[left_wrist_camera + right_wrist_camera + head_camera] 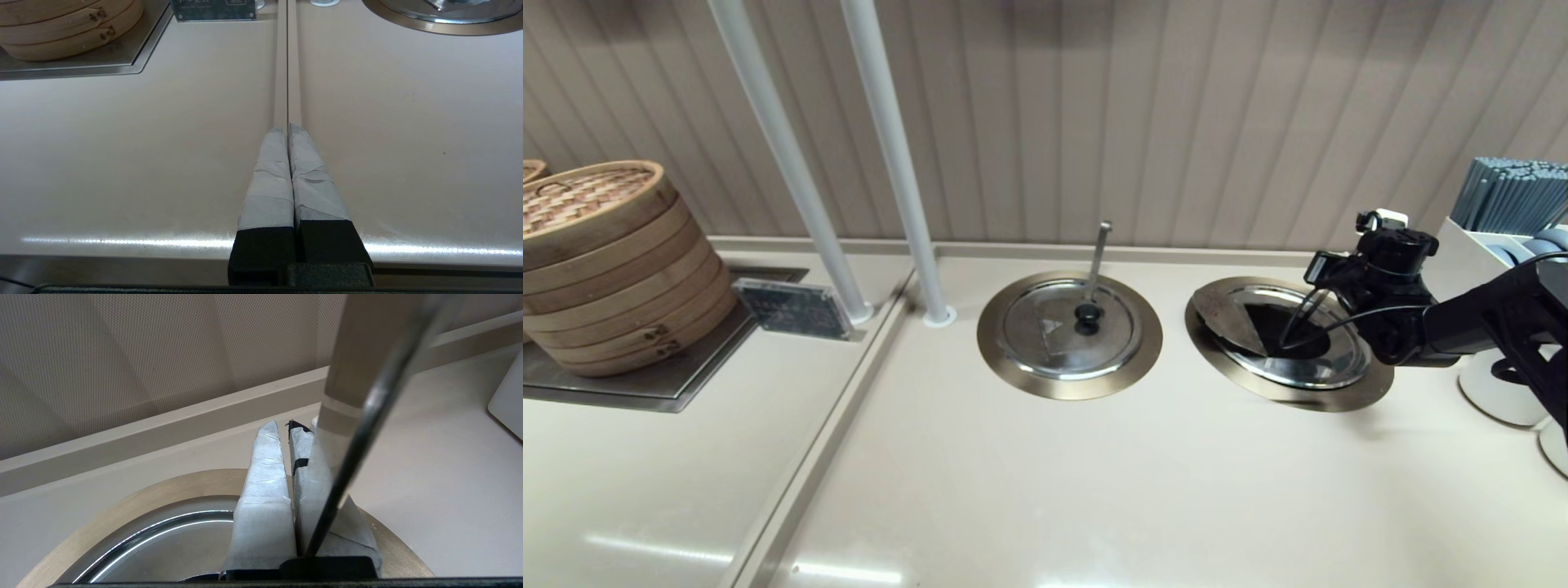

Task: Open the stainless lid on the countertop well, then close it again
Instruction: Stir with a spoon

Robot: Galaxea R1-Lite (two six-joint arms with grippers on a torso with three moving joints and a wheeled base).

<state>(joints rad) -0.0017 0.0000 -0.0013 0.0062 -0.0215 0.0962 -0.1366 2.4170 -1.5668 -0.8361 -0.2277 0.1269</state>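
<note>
Right gripper (1327,282) over round shiny steel lid (1298,363), wedge flap open; jaws pinched together beside ladle handle (367,408), grip uncertain. Lower flap slowly. Left gripper (288,130) parked, jaws together.

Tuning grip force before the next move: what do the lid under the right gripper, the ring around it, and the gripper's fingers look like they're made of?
The stainless lid looks like polished steel, mirror-bright with sharp reflections. The rim ring of the countertop well looks like brushed bronze-toned metal, matte with a fine grain. The right gripper has fingers wrapped in pale grey, creased tape or fabric; what lies under the wrap is hidden.
</note>
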